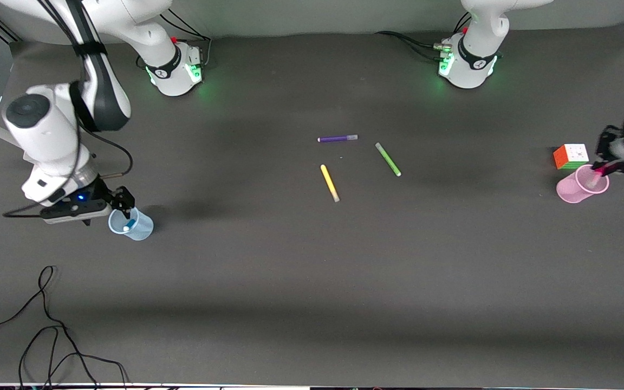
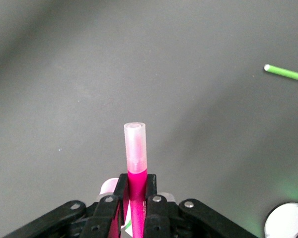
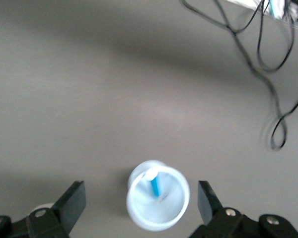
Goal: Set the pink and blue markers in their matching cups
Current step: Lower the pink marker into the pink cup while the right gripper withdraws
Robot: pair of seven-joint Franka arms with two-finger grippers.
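Note:
The pale blue cup stands toward the right arm's end of the table with the blue marker upright inside it. My right gripper hangs just above the cup, open and empty. In the right wrist view the cup and marker sit between the spread fingers. My left gripper is shut on the pink marker, which is held high, not yet in the pale pink cup. In the left wrist view the marker sticks out past the shut gripper, with the cup rim just showing beneath.
A purple pen, a yellow pen and a green pen lie mid-table. A colour cube stands beside the pink cup, farther from the front camera. Black cables trail near the front edge at the right arm's end.

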